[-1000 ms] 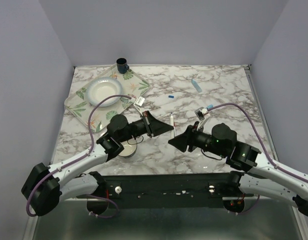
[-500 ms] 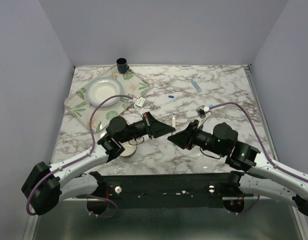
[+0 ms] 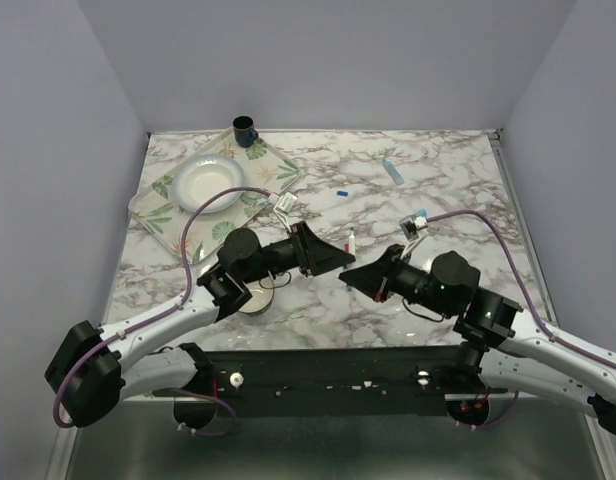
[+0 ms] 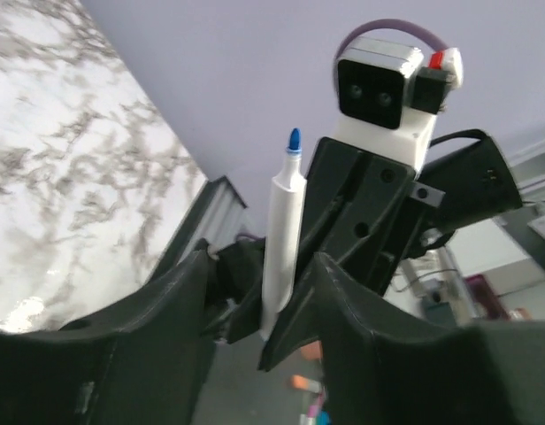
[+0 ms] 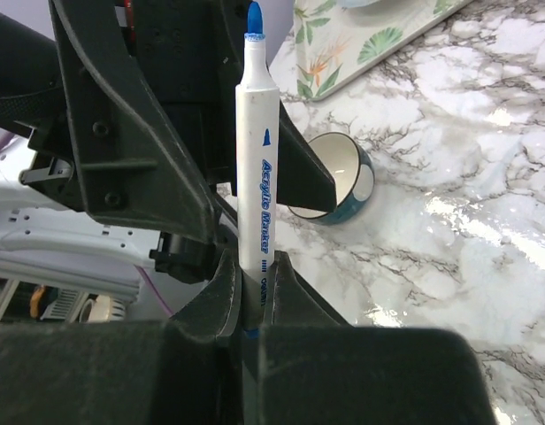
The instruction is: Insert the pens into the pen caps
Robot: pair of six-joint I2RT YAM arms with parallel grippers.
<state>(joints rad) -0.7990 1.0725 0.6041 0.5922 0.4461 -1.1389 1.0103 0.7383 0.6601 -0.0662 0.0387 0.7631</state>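
Observation:
A white pen [image 5: 253, 168] with a blue tip stands upright between the two grippers, and my right gripper [image 5: 252, 270] is shut on its lower barrel. The left wrist view shows the same pen [image 4: 281, 235] between my left gripper's [image 4: 259, 261] fingers, which stand open on either side of it with gaps. From above, the pen [image 3: 350, 243] shows where the left gripper [image 3: 338, 258] and right gripper [image 3: 354, 274] meet above the table. A dark blue cap [image 3: 340, 191] and a light blue pen [image 3: 392, 171] lie farther back on the table.
A floral tray [image 3: 158, 205] with a white plate [image 3: 208, 182] sits at the back left, a dark cup [image 3: 244, 128] behind it. A small blue-rimmed bowl [image 5: 339, 177] stands under the left arm. Purple cables loop over both wrists.
The left gripper has opened and let go of the pen. The right gripper has shut on it. Both grippers drifted slightly toward the right.

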